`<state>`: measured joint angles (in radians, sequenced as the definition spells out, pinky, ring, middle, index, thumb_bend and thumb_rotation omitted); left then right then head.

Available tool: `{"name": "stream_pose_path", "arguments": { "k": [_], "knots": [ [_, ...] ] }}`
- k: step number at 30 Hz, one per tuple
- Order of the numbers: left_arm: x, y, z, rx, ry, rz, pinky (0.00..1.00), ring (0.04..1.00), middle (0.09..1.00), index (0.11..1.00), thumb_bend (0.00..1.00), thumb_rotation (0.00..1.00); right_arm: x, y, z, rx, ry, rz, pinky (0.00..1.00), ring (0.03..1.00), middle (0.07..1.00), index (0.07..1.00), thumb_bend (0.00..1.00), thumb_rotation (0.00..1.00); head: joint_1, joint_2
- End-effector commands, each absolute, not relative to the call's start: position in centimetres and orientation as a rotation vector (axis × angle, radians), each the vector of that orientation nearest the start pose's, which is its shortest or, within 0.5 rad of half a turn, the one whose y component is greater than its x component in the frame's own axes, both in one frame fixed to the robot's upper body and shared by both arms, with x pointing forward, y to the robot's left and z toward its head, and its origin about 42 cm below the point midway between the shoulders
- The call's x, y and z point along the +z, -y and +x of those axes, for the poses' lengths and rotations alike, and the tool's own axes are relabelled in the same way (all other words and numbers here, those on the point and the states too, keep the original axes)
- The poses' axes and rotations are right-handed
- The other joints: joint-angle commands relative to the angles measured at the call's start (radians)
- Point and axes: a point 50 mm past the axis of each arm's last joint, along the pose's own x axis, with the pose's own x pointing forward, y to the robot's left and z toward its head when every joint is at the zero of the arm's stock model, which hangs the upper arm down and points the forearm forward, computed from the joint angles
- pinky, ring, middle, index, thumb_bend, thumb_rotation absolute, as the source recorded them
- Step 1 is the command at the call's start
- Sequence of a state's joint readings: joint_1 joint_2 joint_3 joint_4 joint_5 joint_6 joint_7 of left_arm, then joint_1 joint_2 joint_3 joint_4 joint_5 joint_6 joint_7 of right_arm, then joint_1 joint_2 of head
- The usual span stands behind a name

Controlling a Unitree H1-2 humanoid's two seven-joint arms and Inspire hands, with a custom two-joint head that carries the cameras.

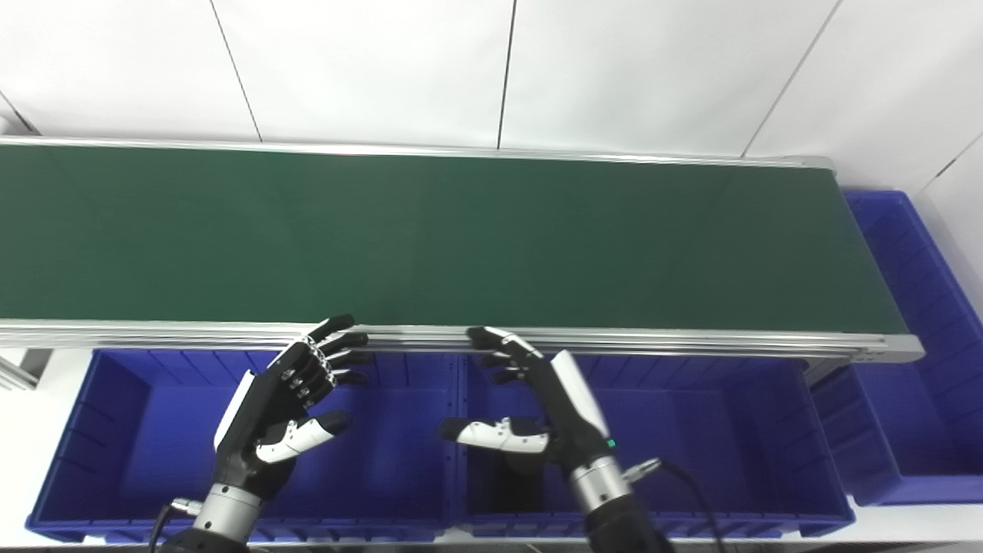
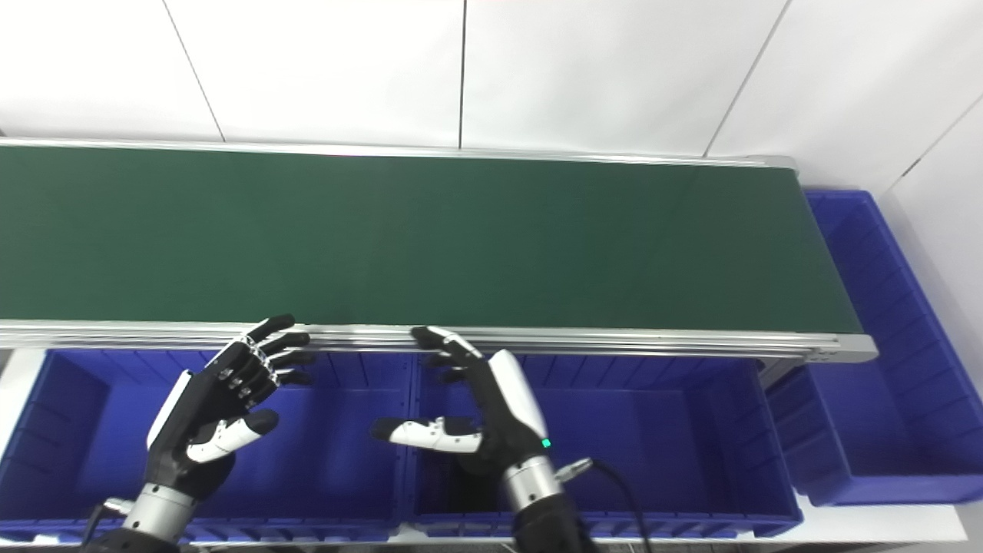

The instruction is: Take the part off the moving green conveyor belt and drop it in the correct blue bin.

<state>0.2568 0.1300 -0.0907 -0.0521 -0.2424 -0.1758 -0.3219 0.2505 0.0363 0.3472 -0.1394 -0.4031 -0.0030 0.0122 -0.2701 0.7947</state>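
Note:
The green conveyor belt (image 1: 430,230) runs across the picture and carries no part that I can see. My left hand (image 1: 288,399) hovers open over the left blue bin (image 1: 123,430), fingers pointing toward the belt's near rail. My right hand (image 1: 537,407) hovers open over the middle blue bin (image 1: 729,430), thumb stretched to the left, fingertips close to the rail. Neither hand holds anything.
A third blue bin (image 1: 914,322) stands past the belt's right end. An aluminium rail (image 1: 653,338) edges the belt's near side, just above the two front bins. White wall panels rise behind the belt.

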Motion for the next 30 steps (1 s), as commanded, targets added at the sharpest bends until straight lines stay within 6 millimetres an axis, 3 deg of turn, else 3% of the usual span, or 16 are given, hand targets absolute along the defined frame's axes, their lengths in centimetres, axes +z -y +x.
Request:
{"name": "stream_pose_path", "arguments": {
  "k": [1, 14, 19, 24, 30],
  "knots": [
    [6.8, -22.5, 19.2, -0.337, 0.035, -0.123, 0.64, 0.714, 0.768, 0.815, 0.99, 0.39, 9.0, 11.7, 19.6, 0.273, 0.054, -0.258, 0.66, 0.744, 0.784, 0.812, 0.81, 0.49, 0.001, 0.001],
    [5.7, -21.8, 19.0, -0.358, 0.038, -0.053, 0.64, 0.711, 0.775, 0.825, 0.95, 0.38, 6.1, 13.6, 20.3, 0.293, 0.014, -0.144, 0.71, 0.774, 0.805, 0.833, 0.88, 0.44, 0.086, -0.062],
    [5.4, -21.6, 19.0, -0.364, 0.028, -0.049, 0.66, 0.732, 0.792, 0.837, 0.93, 0.37, 5.4, 14.3, 20.0, 0.257, 0.043, -0.123, 0.69, 0.752, 0.780, 0.824, 0.78, 0.55, 0.101, -0.090],
    [5.1, -21.3, 18.9, -0.364, 0.023, -0.030, 0.67, 0.737, 0.800, 0.839, 0.93, 0.38, 5.1, 14.9, 19.4, 0.211, 0.088, -0.085, 0.68, 0.745, 0.774, 0.816, 0.76, 0.63, 0.112, -0.108],
    [4.7, -20.9, 19.0, -0.372, -0.002, -0.024, 0.70, 0.760, 0.816, 0.857, 0.92, 0.39, 5.0, 15.6, 18.5, 0.181, 0.122, -0.088, 0.69, 0.751, 0.784, 0.827, 0.76, 0.62, 0.130, -0.139]
  ]
}}
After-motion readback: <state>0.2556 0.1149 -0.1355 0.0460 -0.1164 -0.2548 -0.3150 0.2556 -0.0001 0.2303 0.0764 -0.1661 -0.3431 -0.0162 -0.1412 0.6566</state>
